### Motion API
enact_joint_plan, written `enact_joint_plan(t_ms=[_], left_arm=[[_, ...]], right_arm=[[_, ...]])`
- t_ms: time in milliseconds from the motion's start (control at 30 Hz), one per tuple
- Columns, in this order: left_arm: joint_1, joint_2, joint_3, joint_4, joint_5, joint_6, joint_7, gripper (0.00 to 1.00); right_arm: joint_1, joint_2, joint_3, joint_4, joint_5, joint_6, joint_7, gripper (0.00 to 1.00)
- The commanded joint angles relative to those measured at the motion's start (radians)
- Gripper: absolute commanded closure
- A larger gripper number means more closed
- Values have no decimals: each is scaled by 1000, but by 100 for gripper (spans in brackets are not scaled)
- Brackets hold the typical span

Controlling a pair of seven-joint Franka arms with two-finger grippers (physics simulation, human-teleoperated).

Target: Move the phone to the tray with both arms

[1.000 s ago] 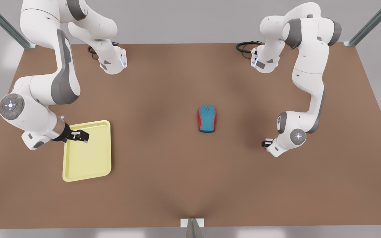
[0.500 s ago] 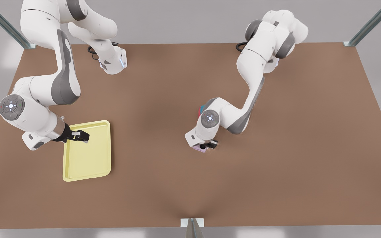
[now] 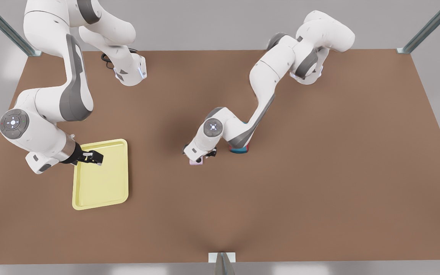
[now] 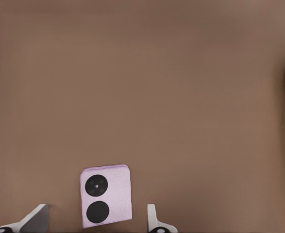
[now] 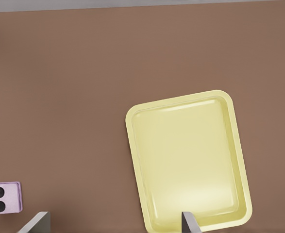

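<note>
Your left gripper (image 3: 204,154) has swept in from the front view's right and now sits mid-table, its fingers spread wide either side of the phone (image 4: 106,201) with a gap on each side, so the phone looks released there, well short of the tray (image 3: 101,196). Your right gripper (image 3: 90,156) waits over the tray's rim, fingers wide and empty. The left arm hides most of the mouse (image 3: 239,149).

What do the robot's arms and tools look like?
The left arm and right arm are white and rounded with grey joint sections, each with a round grey disc bearing lit markings. The left tool and right tool are small and black. A black cable coils by the right arm's base.
</note>
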Motion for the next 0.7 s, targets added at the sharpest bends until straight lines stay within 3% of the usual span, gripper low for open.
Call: enact_joint_plan(t_ms=[0, 67, 133, 167, 200, 233, 267, 400, 600, 667], left_arm=[[160, -143, 6, -1, 3, -433, -6, 0], [375, -300, 6, -1, 106, -752, 339, 0], [435, -344, 6, -1, 200, -875, 497, 0], [482, -453, 6, -149, 209, -842, 664, 0], [507, -709, 6, -557, 227, -540, 802, 0], [505, -755, 7, -634, 230, -522, 779, 0], [507, -742, 12, -608, 229, -623, 782, 0], [507, -686, 7, -433, 137, -673, 778, 0], [507, -668, -2, -432, 124, -659, 784, 0], [505, -663, -2, -432, 124, -659, 782, 0]], right_arm=[[0, -1, 0, 0, 1, 0, 0, 0], [0, -1, 0, 0, 1, 0, 0, 0], [0, -1, 0, 0, 2, -1, 18, 0], [25, 2, 3, 2, 7, 0, 14, 0], [111, 20, 16, 14, -13, -1, 20, 0], [173, 42, 17, 17, -38, 3, 115, 0], [250, 68, 20, 17, -41, 72, 233, 0], [375, 198, 20, 71, -36, 219, 408, 0], [425, 286, 55, 53, -68, 241, 428, 0], [437, 339, 115, 56, -70, 258, 699, 0]])
